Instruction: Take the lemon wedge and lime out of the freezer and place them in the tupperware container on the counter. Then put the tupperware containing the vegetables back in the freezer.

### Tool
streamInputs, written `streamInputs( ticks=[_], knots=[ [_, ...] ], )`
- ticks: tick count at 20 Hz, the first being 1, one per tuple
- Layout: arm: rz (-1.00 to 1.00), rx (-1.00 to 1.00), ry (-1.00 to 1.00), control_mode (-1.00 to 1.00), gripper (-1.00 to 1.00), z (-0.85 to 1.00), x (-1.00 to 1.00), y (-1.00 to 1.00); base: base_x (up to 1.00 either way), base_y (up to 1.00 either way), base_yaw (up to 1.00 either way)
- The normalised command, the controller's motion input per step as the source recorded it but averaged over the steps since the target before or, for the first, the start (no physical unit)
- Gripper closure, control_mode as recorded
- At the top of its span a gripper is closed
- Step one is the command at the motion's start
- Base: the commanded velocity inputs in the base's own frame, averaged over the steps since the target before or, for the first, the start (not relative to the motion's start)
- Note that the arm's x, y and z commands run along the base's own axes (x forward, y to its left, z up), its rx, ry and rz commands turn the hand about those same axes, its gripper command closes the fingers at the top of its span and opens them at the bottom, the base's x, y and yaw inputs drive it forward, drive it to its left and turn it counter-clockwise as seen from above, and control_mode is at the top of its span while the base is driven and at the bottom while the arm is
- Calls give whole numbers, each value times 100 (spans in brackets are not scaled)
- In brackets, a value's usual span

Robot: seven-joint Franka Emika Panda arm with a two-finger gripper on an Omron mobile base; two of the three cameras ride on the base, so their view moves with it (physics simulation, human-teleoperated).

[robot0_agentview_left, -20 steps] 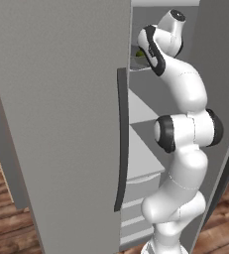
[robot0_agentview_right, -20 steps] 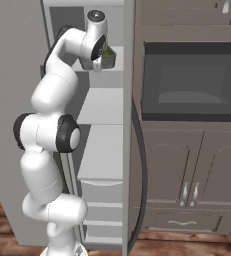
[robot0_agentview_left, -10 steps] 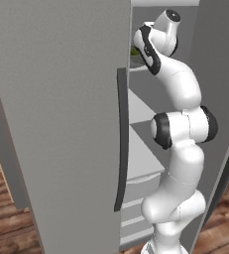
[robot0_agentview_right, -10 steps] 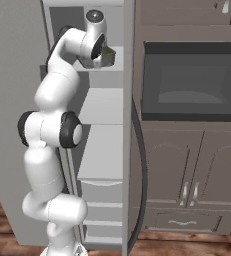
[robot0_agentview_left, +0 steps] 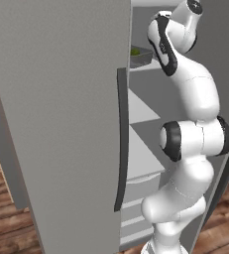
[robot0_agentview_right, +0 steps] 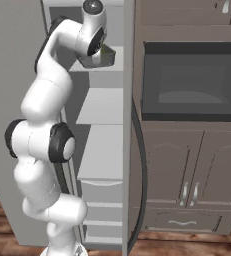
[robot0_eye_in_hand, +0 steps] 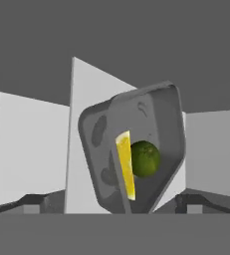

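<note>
Far left in the base views, freezer [robot0_agentview_left: 61,124] door swung open, dark bar handle [robot0_agentview_left: 120,149] down its edge; just right of that edge, up on the top shelf [robot0_agentview_left: 143,67], the tub [robot0_agentview_left: 141,55] with a glimpse of green at its rim. Further right, arm [robot0_agentview_left: 195,139] rising from the floor and bending back into the compartment, wrist level with that shelf. From the other side, tub [robot0_agentview_right: 107,55] sitting beside the wrist, oven [robot0_agentview_right: 192,82] and cabinet doors [robot0_agentview_right: 187,175] well off to the right. In the hand view, left to right: pale shelf panels, then the tub [robot0_eye_in_hand: 159,107] seen tilted, wedge [robot0_eye_in_hand: 125,164] lying across its floor, lime [robot0_eye_in_hand: 145,158] touching the wedge on its right. Gripper [robot0_eye_in_hand: 116,201] low in that view, tips far apart at either side — jaws wide, gripping nothing, tub apart from both tips. Judged from this: both fruits already in the tub and the tub already on the freezer shelf, so little left beyond backing out cleanly. Tub likely light, stiff and thin-walled, smooth plastic, sloped sides prone to slipping — best taken across the rim or one wall, kept level so the loose lime cannot roll out. Wedge soft and small, likely slick; lime firm and round, apt to roll.
</note>
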Motion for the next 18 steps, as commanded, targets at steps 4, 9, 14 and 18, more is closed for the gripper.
streamInputs(
  ticks=[4, 9, 14, 18],
  knots=[
    [0, -4, -18, -100, -100, 0, -99, 9, 0, 0, 0],
    [0, -4, -15, -100, -100, 0, -100, 4, 0, 0, 0],
    [0, -2, -6, -100, -100, 0, -100, 5, 0, 0, 0],
    [0, -1, 0, -100, -100, 0, -100, 6, 0, 0, 0]
  ],
)
